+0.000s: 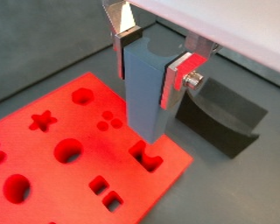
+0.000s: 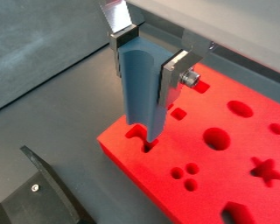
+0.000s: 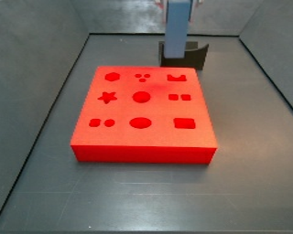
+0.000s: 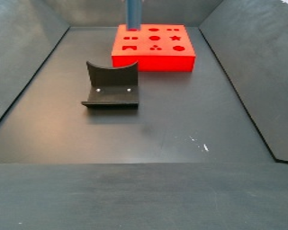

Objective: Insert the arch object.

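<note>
My gripper [image 1: 150,70] is shut on the arch object [image 1: 146,87], a tall blue-grey block with a half-round groove down one side, held upright between the silver fingers [image 2: 175,77]. It also shows in the wrist view [image 2: 143,101] and in both side views [image 3: 178,32] [image 4: 132,13]. Its lower end stands over the arch-shaped hole [image 1: 145,157] [image 2: 140,136] near a corner of the red board [image 1: 25,140] [image 2: 136,171]. In a side view the end looks slightly above the board top [image 3: 161,110]. No small charcoal block shows.
The red board [image 4: 155,59] has several other shaped holes. The dark fixture [image 1: 224,118] [image 2: 38,197] [image 3: 196,53] [image 4: 111,85] stands on the grey floor close beside the board. Sloping grey walls enclose the floor.
</note>
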Available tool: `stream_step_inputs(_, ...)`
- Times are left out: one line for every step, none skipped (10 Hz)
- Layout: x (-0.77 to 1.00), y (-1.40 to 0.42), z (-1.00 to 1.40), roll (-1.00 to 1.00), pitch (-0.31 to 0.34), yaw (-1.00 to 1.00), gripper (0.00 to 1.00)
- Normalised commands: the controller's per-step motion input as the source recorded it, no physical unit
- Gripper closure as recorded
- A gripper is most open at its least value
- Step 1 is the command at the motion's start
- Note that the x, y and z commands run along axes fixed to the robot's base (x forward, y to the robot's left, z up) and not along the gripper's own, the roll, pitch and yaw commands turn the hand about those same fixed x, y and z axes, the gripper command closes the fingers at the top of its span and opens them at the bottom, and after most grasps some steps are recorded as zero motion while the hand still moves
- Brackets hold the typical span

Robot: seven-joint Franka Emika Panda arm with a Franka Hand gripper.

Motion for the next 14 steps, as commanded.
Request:
stream_step_inputs(0.25,0.05,-0.43,0.09,-0.011,0.00,1.00)
stream_step_inputs(0.15,0.02,-0.38,0.11,0.000,0.00,1.00)
stream_step_inputs(0.11,0.00,-0.32,0.07,0.000,0.00,1.00)
stream_step_inputs(0.04,-0.02,-0.20,0.00,-0.014,0.00,1.00)
stream_step_inputs(0.00,-0.16,-0.14,0.02,-0.014,0.06,1.00)
stream_step_inputs(0.00,-0.14,-0.14,0.00,-0.011,0.07,1.00)
stream_step_inputs(0.14,-0.09,-0.21,0.05,-0.031,0.04,1.00)
stream_step_inputs(0.23,-0.04,-0.24,0.08,-0.030,0.00,1.00)
stream_step_inputs(0.28,0.00,-0.26,0.10,-0.020,0.00,1.00)
stream_step_inputs(0.24,0.00,-0.25,0.11,-0.010,0.00,1.00)
stream_step_inputs(0.00,0.00,-0.20,0.15,0.000,0.00,1.00)
stream_step_inputs(-0.11,0.00,-0.12,0.12,0.000,-0.04,1.00)
stream_step_inputs(-0.28,0.00,-0.05,0.09,0.000,-0.10,1.00)
stream_step_inputs(-0.33,0.00,-0.03,0.08,0.000,-0.11,1.00)
